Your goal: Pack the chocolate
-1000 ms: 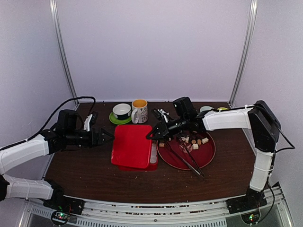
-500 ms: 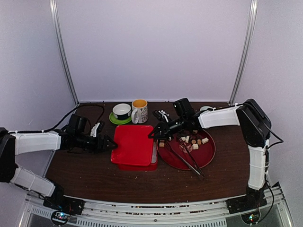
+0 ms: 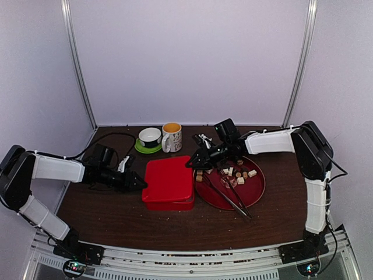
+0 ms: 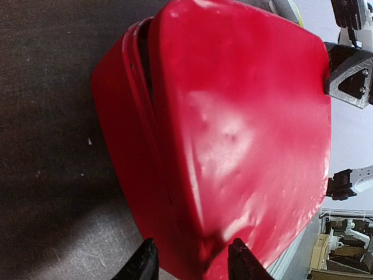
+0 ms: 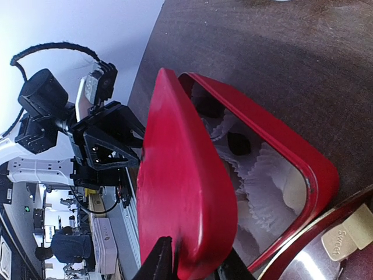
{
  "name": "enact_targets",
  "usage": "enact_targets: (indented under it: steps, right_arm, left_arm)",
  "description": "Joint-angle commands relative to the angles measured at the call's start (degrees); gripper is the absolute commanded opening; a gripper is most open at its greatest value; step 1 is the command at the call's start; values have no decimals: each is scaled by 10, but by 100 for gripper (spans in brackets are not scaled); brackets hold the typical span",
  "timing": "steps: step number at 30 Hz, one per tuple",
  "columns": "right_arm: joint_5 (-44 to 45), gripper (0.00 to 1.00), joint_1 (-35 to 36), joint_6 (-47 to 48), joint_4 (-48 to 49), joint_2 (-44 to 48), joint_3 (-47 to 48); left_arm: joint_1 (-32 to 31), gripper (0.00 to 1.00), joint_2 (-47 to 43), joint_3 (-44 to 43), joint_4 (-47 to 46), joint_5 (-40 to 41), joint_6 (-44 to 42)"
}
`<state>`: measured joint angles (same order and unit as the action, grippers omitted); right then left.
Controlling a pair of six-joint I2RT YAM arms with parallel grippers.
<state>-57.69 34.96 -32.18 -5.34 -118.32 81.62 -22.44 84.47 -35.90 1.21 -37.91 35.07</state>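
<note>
A red box (image 3: 169, 205) stands mid-table with its red lid (image 3: 169, 178) over it. My right gripper (image 3: 194, 163) is shut on the lid's right edge (image 5: 180, 186) and holds that side raised, my right gripper's jaws (image 5: 195, 265) pinching it. Under it the box (image 5: 303, 157) shows white paper cups (image 5: 265, 175), two with dark chocolates (image 5: 238, 142). Several loose chocolates (image 3: 240, 174) lie on the red plate (image 3: 256, 195). My left gripper (image 3: 140, 182) is open at the box's left side, its tips (image 4: 192, 265) straddling the lid's corner (image 4: 245, 128).
Long metal tongs (image 3: 233, 195) lie across the plate. A white bowl on a green saucer (image 3: 150, 137) and a patterned mug (image 3: 172, 137) stand behind the box.
The lid has come down and sits more squarely over the box. My left gripper has moved right and nearer, up to the box's left side. My right gripper has shifted slightly right with the lid.
</note>
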Motion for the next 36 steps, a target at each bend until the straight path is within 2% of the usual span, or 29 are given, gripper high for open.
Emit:
enact_targets:
  steps: [1, 5, 11, 18, 23, 27, 36]
  right_arm:
    - [56, 25, -4, 22, -21, -8, 18]
    - [90, 33, -4, 45, -56, -9, 30]
    - [122, 34, -4, 51, -63, -1, 31]
    - [178, 34, -4, 76, -98, 38, 22]
    - [221, 42, 0, 84, -96, 99, -18]
    - [223, 56, 11, 76, -87, 127, -50]
    - [250, 61, 61, 39, -43, 166, -133]
  left_arm:
    - [5, 43, 6, -9, -37, -8, 4]
    - [4, 41, 12, -13, -37, -5, 3]
    - [4, 33, 33, -13, -47, 1, 5]
    - [4, 30, 33, -15, -52, 7, 6]
    - [2, 26, 33, -19, -55, 9, 8]
    - [-9, 22, 44, -32, -55, 9, 9]
    - [-16, 21, 45, -28, -58, 53, 37]
